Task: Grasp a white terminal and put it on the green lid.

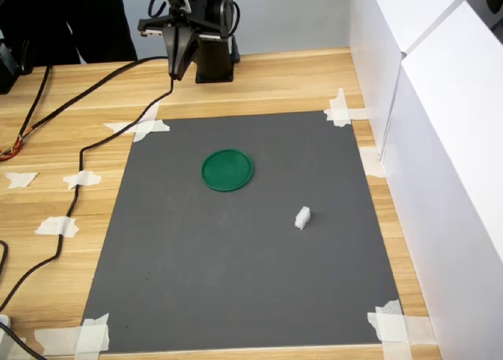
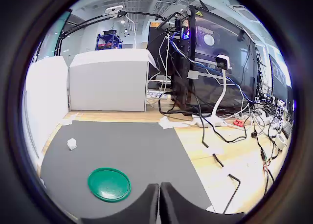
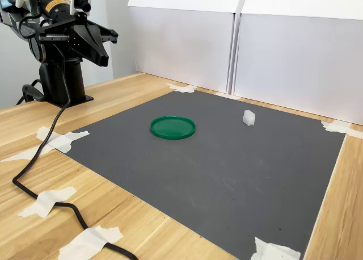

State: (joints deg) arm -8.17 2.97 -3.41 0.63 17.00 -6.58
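The green lid (image 1: 227,170) (image 2: 109,184) (image 3: 172,127) lies flat on the dark grey mat (image 1: 236,281). The white terminal (image 1: 302,217) (image 2: 72,144) (image 3: 248,118) rests on the mat by itself, a short way from the lid toward the white panels. My gripper (image 1: 174,71) (image 2: 159,204) (image 3: 104,59) hangs above the wooden table beyond the mat's far edge in the first exterior view, well away from both things. Its fingers are pressed together with nothing between them.
White foam panels (image 1: 448,140) (image 3: 272,55) wall off the first exterior view's right side. A black cable (image 1: 78,163) (image 3: 39,158) snakes over the wood beside the mat. White tape pieces (image 1: 141,127) hold the mat's corners. The arm's base (image 1: 214,57) stands at the table's far edge.
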